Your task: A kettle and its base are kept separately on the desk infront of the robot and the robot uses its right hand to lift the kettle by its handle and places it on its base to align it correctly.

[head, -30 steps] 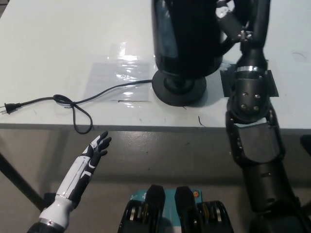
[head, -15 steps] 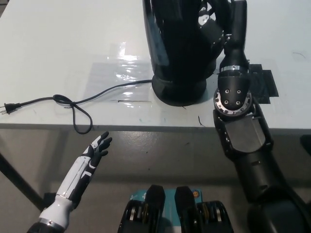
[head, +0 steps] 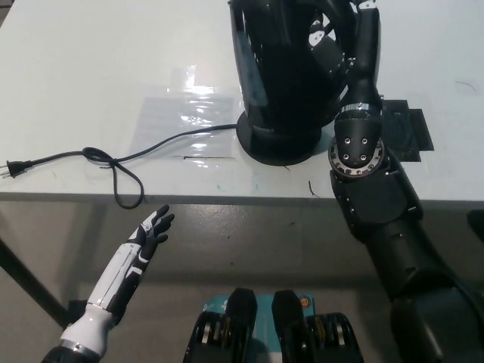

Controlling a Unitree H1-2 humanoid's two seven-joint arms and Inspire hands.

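- Black kettle (head: 283, 68) standing on its round black base (head: 278, 144), just left of the right hand, near the front edge of the white desk (head: 91, 76); whether fully seated cannot be told.
- Right hand (head: 333, 38) black, up at the kettle's right side where the handle is, fingers wrapped there and seemingly closed on the handle; exact grip partly hidden against the dark body.
- Black right forearm running down from that hand past the desk edge toward the lower right.
- Black cord (head: 144, 151) leaving the base to the left, far from the right hand, looping once near the desk edge and ending in a plug (head: 11, 169) at the far left.
- Clear shiny sheet (head: 185, 113) flat on the desk, left of the base, under part of the cord.
- Dark square patch (head: 408, 128) on the desk just right of the right forearm.
- Left hand (head: 151, 231) white, resting below the desk edge at lower left, well apart from the kettle, fingers spread and holding nothing.
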